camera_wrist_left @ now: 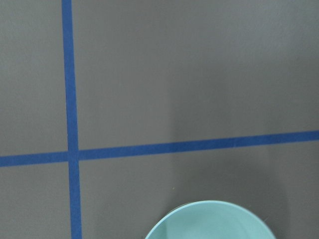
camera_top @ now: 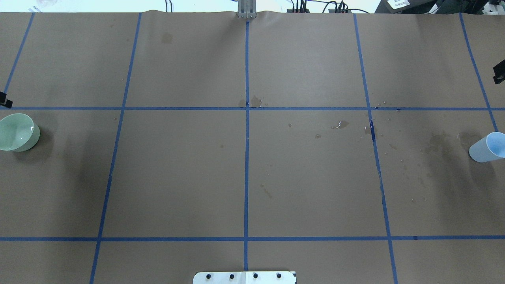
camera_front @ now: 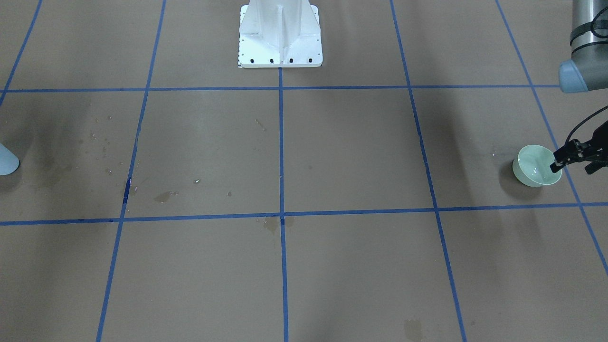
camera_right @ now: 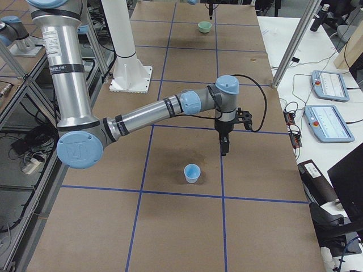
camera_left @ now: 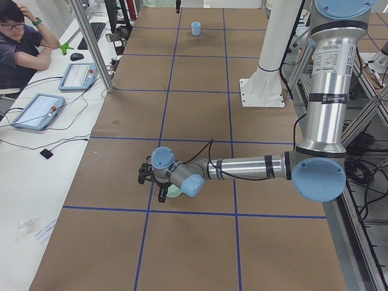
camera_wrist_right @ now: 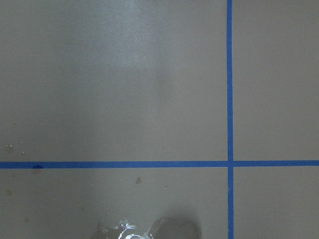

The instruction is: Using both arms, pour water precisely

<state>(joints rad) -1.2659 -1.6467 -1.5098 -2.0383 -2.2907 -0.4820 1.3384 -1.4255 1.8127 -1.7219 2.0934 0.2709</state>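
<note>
A pale green bowl [camera_front: 534, 167] stands on the brown paper at the robot's far left; it also shows in the overhead view [camera_top: 16, 132]. My left gripper [camera_front: 574, 167] hangs just beside and above the bowl's rim, its fingers spread and empty. A light-blue cup [camera_top: 487, 146] stands upright at the far right. My right gripper [camera_right: 223, 148] points down above the table, a little beyond the cup [camera_right: 191, 173] and apart from it; I cannot tell whether it is open. Water shows only as wet spots [camera_wrist_right: 130, 230] on the paper.
The white pedestal base [camera_front: 280, 35] stands at the table's middle, on the robot's side. Blue tape lines [camera_top: 246, 157] mark a grid. Damp stains [camera_top: 341, 124] dot the right half. Operators' tablets [camera_right: 329, 122] lie on a side table.
</note>
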